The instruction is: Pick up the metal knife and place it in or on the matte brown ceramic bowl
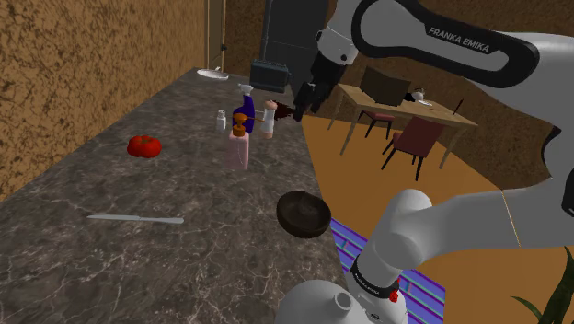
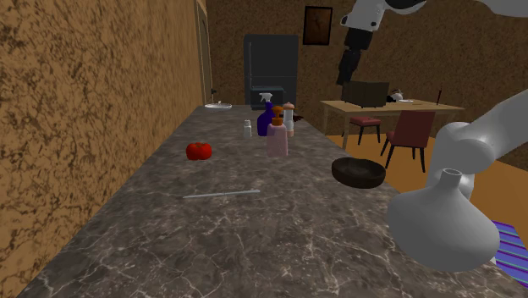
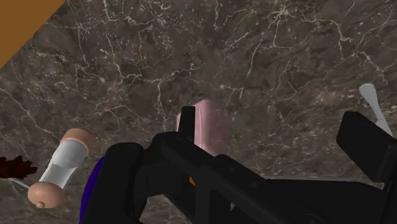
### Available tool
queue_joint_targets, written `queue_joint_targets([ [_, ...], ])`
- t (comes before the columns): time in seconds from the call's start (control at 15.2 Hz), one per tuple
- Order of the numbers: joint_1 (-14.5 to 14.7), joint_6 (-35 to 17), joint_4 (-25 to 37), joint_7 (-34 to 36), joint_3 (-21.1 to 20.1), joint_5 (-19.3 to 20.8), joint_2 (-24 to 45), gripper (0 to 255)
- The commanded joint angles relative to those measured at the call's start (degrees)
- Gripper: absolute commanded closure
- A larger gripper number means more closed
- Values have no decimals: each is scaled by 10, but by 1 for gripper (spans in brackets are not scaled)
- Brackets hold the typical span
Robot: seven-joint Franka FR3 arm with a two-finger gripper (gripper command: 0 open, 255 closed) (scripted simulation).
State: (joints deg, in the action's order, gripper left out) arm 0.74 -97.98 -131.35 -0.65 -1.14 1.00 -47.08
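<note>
One white arm rises from the near corner, elbow high, and bends out over the dark marbled countertop [image 1: 184,267]. Its black gripper [image 1: 302,109] hangs pointing down, high over the bottle cluster, fingers spread with nothing between them.

- One slim grey metal knife [image 1: 135,219]: lying flat at the near end, well apart from the gripper.
- One round dark brown bowl [image 1: 304,214]: by the counter's open edge, apart from the knife.
- One red tomato [image 1: 144,145]: further along, on the wall side.
- Two bottles: a pink bottle with orange cap [image 1: 239,147], with a blue spray bottle [image 1: 245,110] behind it.
- One small white shaker [image 1: 221,121].
- One wood-ended mill [image 1: 269,118].
- One white dish [image 1: 213,74]: at the far end.
</note>
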Motion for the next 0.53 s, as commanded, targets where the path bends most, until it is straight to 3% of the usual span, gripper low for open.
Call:
queue_joint_targets([
  [0.0,0,0,0,0,0,0,0,0],
  [0.46,32,-90,8,-13,-30,-13,111,0],
])
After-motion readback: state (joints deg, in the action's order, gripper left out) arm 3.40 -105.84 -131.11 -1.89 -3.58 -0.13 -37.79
